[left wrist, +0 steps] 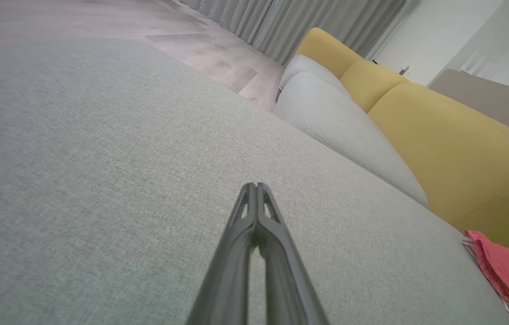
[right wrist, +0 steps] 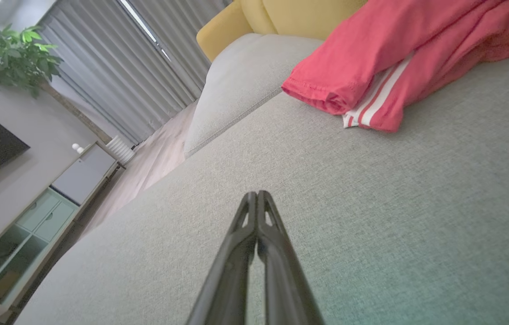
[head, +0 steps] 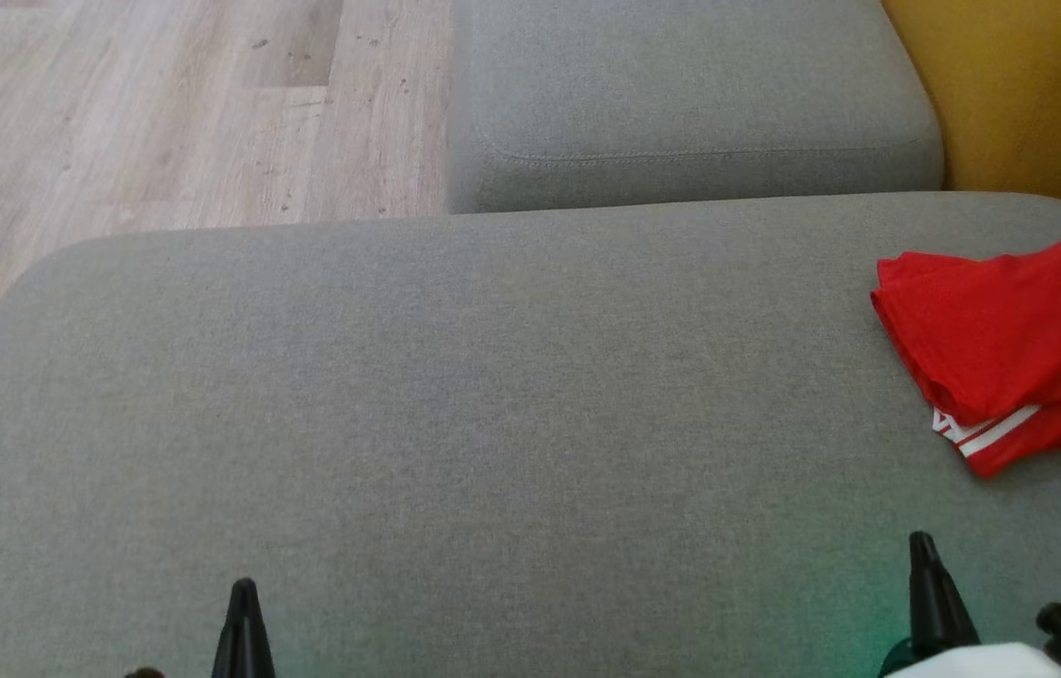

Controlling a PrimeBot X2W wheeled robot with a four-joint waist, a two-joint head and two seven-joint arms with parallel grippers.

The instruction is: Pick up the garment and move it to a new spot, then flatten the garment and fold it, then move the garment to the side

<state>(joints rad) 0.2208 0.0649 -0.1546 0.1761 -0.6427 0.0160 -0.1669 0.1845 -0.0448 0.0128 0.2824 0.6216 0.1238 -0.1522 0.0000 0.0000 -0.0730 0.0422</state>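
The garment [head: 1010, 339] is red with white stripes and lies folded at the right edge of the grey sofa cushion [head: 492, 395]; it also appears as the garment [right wrist: 399, 58] at the upper right of the right wrist view and the garment [left wrist: 505, 273] at the far right of the left wrist view. My right gripper [head: 922, 546] is shut and empty, low at the right, a short way in front of the garment. My left gripper [head: 244, 589] is shut and empty at the lower left, far from it. The fingertips of the right gripper [right wrist: 256, 195] and of the left gripper [left wrist: 256, 186] meet over bare cushion.
A second grey cushion [head: 681, 94] lies beyond the first. Yellow backrests [left wrist: 453, 144] stand along the right. Wooden floor [head: 163, 113] lies at the far left. A cabinet [right wrist: 33, 225], a potted plant [right wrist: 19, 54] and curtains [right wrist: 114, 67] stand across the room.
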